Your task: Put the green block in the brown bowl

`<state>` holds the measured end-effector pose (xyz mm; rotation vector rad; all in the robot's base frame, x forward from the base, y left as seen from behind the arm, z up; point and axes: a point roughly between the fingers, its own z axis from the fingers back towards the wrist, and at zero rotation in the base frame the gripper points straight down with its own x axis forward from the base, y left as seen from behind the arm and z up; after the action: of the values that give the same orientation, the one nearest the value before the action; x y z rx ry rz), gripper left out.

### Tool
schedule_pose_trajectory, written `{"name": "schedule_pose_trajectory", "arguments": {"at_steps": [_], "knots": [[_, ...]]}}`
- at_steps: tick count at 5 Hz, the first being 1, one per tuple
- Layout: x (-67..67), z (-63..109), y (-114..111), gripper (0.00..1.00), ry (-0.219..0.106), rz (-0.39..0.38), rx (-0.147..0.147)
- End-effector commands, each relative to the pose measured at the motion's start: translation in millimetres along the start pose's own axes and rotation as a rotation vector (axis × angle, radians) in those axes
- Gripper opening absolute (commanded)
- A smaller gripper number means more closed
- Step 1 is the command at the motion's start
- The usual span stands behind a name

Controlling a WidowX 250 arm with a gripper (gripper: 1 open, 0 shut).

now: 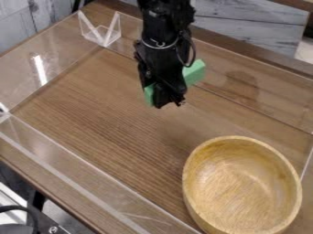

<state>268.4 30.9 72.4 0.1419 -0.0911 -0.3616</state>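
A bright green block [192,74] shows on either side of the black gripper [167,95], with another green patch at the fingers' lower left. The gripper points straight down over the middle of the wooden table and is shut on the block, which looks lifted a little off the surface. The brown bowl [242,186], wide, shallow and of light tan wood, stands at the lower right, well apart from the gripper and with nothing inside it.
A clear plastic wall [73,174] runs around the wooden table top [98,101]. A small clear stand [98,29] sits at the back left. A white marbled surface [257,23] lies behind the table.
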Motion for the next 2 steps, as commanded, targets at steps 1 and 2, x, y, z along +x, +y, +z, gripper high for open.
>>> {"name": "schedule_pose_trajectory", "arguments": {"at_steps": [1, 2], "knots": [[9.3, 12.3, 11.5, 0.0, -0.052, 0.025, 0.034], [8.8, 11.3, 11.1, 0.0, -0.05, 0.031, 0.036]]}}
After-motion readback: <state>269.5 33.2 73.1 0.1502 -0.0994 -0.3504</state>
